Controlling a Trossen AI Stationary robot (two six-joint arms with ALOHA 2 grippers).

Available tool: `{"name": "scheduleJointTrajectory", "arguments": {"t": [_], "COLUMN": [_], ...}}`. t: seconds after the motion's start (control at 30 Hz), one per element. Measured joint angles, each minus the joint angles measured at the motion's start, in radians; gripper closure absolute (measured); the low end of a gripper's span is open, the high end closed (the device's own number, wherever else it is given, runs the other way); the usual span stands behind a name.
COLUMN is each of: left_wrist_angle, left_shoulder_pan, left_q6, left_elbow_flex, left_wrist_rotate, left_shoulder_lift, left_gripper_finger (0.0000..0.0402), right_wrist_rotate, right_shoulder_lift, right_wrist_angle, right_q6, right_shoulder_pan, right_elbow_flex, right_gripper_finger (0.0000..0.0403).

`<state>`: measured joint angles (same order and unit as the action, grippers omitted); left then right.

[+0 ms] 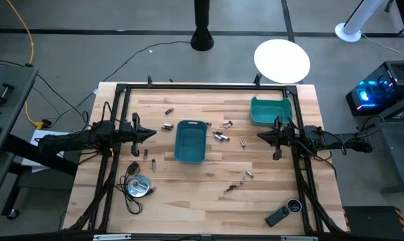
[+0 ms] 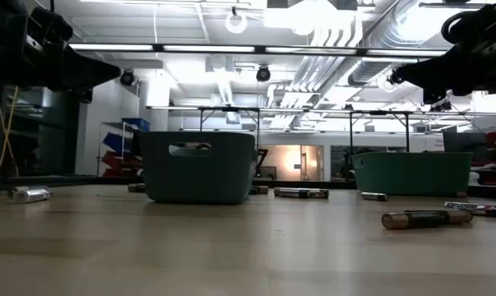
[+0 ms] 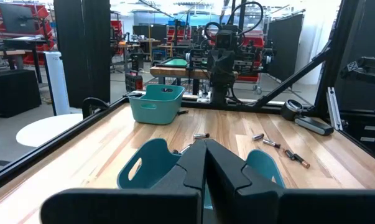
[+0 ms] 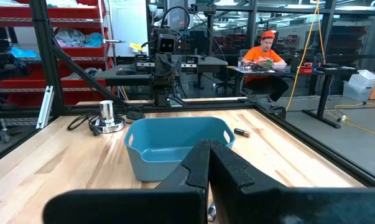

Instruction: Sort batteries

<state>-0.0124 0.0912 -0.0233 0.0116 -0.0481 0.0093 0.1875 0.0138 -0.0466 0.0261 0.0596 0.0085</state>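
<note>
Batteries (image 1: 221,136) lie scattered on the wooden tabletop (image 1: 208,201), none of them in an end effector. One small group lies just right of the blue bin (image 1: 189,141) in the middle, between this bin and the right end effector (image 1: 260,135). Some more lie nearer the front edge, to the right of the middle (image 1: 238,182). Three lie to the left and back left of the blue bin, near the left end effector (image 1: 153,133), and two or three lie a little in front of that end effector (image 1: 145,154).

Both end effectors are closed and hold nothing. Each one hovers above the tabletop, pointing inward to the blue bin, the left one at the left side and the right one at the right side. A green bin (image 1: 270,110) stands at the back right, just behind the right end effector. A round silver disc with cable (image 1: 137,186) lies front left, and a black remote (image 1: 278,215) lies front right.
</note>
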Motion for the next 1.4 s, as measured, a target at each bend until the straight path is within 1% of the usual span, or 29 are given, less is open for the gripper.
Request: {"name": "scheduleJointTrajectory", "arguments": {"t": [0.97,1.0,1.03,1.1,1.13,1.2,1.27,1.3,1.33,1.37,1.4], "left_wrist_angle": [0.0,0.0,0.0,0.0,0.0,0.0,0.0,0.0,0.0,0.0,0.0], "left_shoulder_pan": [0.0,0.0,0.0,0.0,0.0,0.0,0.0,0.0,0.0,0.0,0.0], "left_q6": [0.0,0.0,0.0,0.0,0.0,0.0,0.0,0.0,0.0,0.0,0.0], "left_elbow_flex": [0.0,0.0,0.0,0.0,0.0,0.0,0.0,0.0,0.0,0.0,0.0], "left_wrist_rotate": [0.0,0.0,0.0,0.0,0.0,0.0,0.0,0.0,0.0,0.0,0.0], "left_shoulder_lift": [0.0,0.0,0.0,0.0,0.0,0.0,0.0,0.0,0.0,0.0,0.0], "left_gripper_finger": [0.0401,0.0401,0.0401,0.0401,0.0401,0.0401,0.0401,0.0401,0.0401,0.0401,0.0401], "right_wrist_rotate": [0.0,0.001,0.024,0.083,0.084,0.072,0.115,0.139,0.155,0.155,0.122], "right_shoulder_lift": [0.0,0.0,0.0,0.001,0.001,0.008,0.012,0.012,0.012,0.014,0.025], "right_wrist_angle": [0.0,0.0,-0.013,-0.107,-0.209,-0.497,-0.803,-0.921,-1.008,-1.043,-1.035], "right_q6": [0.0,0.007,0.048,0.066,0.034,-0.113,-0.247,-0.313,-0.336,-0.333,-0.341], "right_shoulder_pan": [0.0,0.0,-0.002,-0.009,-0.008,-0.007,-0.008,-0.008,-0.008,-0.009,-0.009], "right_elbow_flex": [0.0,0.0,0.0,0.0,0.0,0.0,0.0,0.0,0.002,0.013,0.039], "right_gripper_finger": [0.0402,0.0402,0.0402,0.0402,0.0402,0.0402,0.0402,0.0402,0.0402,0.0402,0.0402]}}
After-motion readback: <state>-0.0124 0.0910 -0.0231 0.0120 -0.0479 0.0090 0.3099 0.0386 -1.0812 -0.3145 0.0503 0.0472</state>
